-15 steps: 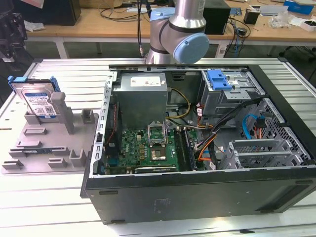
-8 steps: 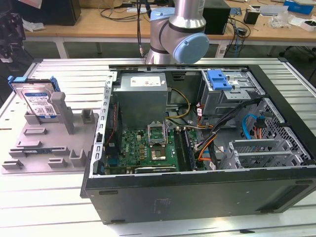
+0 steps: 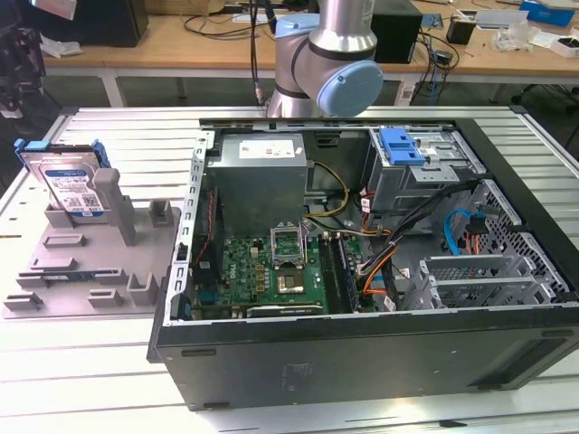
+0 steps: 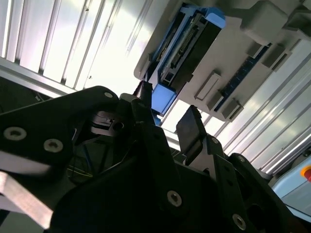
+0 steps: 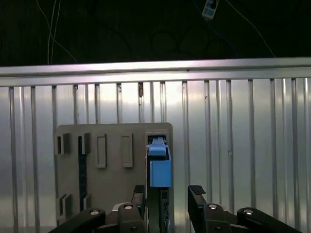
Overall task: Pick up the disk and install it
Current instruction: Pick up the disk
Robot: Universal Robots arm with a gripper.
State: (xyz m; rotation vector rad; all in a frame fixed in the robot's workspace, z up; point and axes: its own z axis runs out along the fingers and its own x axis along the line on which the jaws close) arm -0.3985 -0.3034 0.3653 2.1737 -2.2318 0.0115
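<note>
While end effector (image 5: 167,194) gapes, disk (image 5: 159,172) sits just ahead.

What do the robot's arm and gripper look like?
The arm is a silver metal tube with rounded light-blue joint caps. The gripper is black, built of angular link plates dotted with silver screw heads, and ends in two slim black fingers with flat tips.

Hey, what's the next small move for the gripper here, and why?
Probably nudge the gripper sideways to centre it: in the first wrist view the disk, standing in the grey holder, appears between its open fingers but nearer one finger.
</note>
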